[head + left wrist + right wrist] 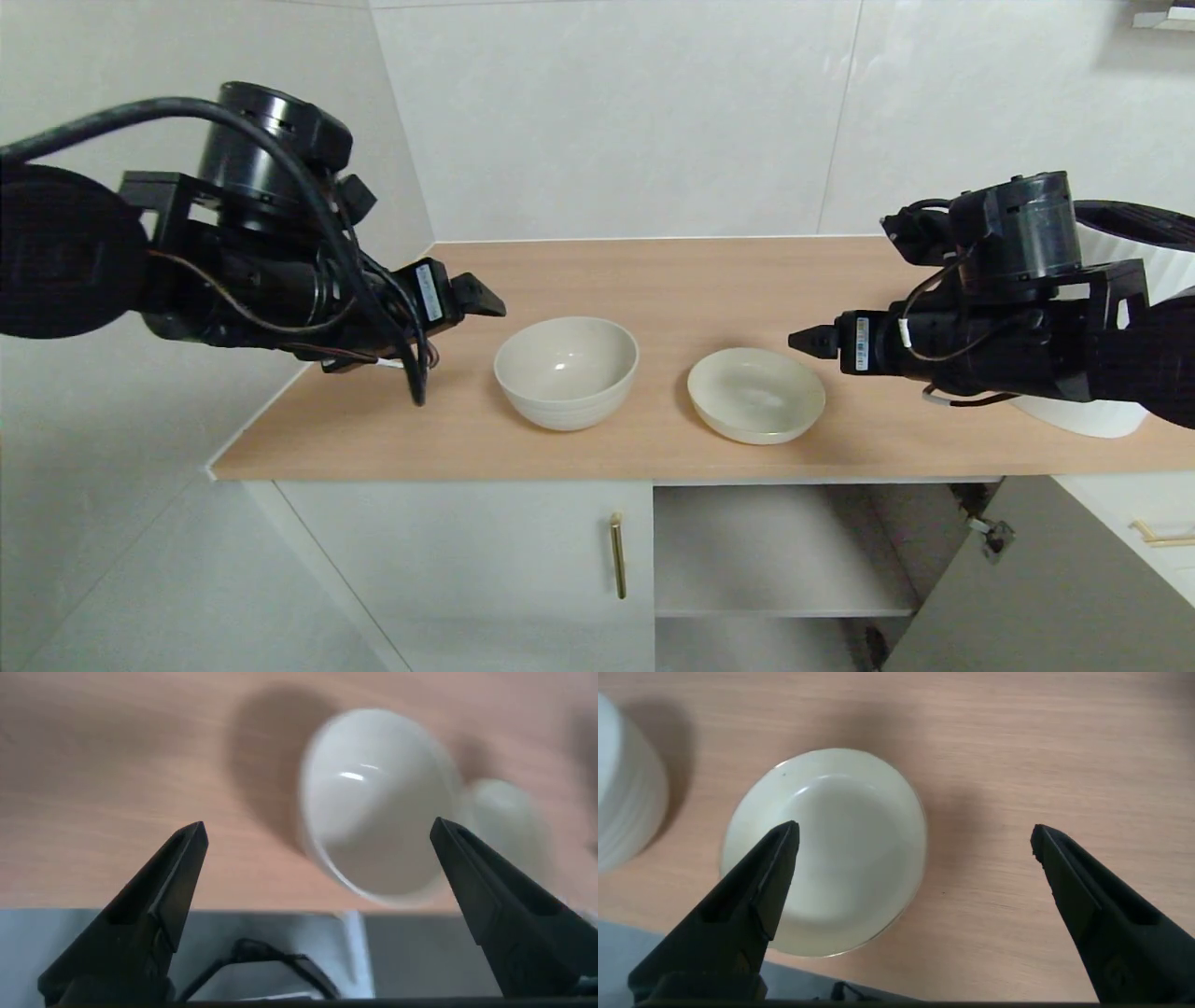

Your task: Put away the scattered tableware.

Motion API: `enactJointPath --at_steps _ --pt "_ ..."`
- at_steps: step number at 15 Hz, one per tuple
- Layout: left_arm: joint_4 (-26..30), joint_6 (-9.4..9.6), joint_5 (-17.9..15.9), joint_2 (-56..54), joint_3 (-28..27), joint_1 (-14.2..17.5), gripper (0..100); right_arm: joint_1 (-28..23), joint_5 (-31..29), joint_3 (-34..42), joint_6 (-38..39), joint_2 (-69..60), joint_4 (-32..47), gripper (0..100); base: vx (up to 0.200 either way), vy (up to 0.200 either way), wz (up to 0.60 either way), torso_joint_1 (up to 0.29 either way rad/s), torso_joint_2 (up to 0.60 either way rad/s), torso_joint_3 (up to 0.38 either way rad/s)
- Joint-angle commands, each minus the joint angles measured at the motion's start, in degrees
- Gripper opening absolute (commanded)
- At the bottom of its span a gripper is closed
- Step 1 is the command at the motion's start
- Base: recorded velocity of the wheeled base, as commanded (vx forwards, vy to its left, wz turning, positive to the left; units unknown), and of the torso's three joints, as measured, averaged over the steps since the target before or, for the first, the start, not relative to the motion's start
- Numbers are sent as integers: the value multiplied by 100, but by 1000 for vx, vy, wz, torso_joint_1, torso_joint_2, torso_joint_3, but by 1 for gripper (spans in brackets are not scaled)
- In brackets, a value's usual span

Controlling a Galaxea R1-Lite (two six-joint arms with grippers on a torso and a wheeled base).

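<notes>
- Presently, two pieces of pale tableware sit apart on the wooden counter (653, 271). A deep bowl (566, 371) is at the centre of the head view, and a shallow dish (756, 394) is just right of centre.
- Left hand (318, 829) hovers to the left of the deep bowl, fingers spread wide and holding nothing.
- Right hand (913, 829) hangs over the right edge of the shallow dish, likewise released and empty.
- Both pieces look like glazed ceramic, so probably stiff, smooth, fairly heavy and breakable if dropped or knocked together.
- For the bowl, the likely best hold is the rim, with one finger inside the wall and one outside.
- For the dish, the low sloping rim gives little purchase, so a pinch at its near edge would risk slipping.
- An open cupboard (766, 541) shows at the lower right, beneath the counter.
</notes>
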Motion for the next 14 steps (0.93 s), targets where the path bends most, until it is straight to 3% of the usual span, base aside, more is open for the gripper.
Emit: enactJointPath --at_steps 1,12,13,14 --pt "12 -7 26 441 -83 -61 100 29 -23 -16 -1 71 -6 100 0 0 0 0 0 0" --pt "-313 89 114 1381 -434 -70 100 99 -172 -16 61 256 -32 100 0 0 0 0 0 0" --pt "-313 89 114 1381 -434 -70 0 99 -172 -25 69 256 -32 100 0 0 0 0 0 0" --pt "-313 89 114 1381 -434 -70 0 99 -172 -16 69 247 -32 100 0 0 0 0 0 0"
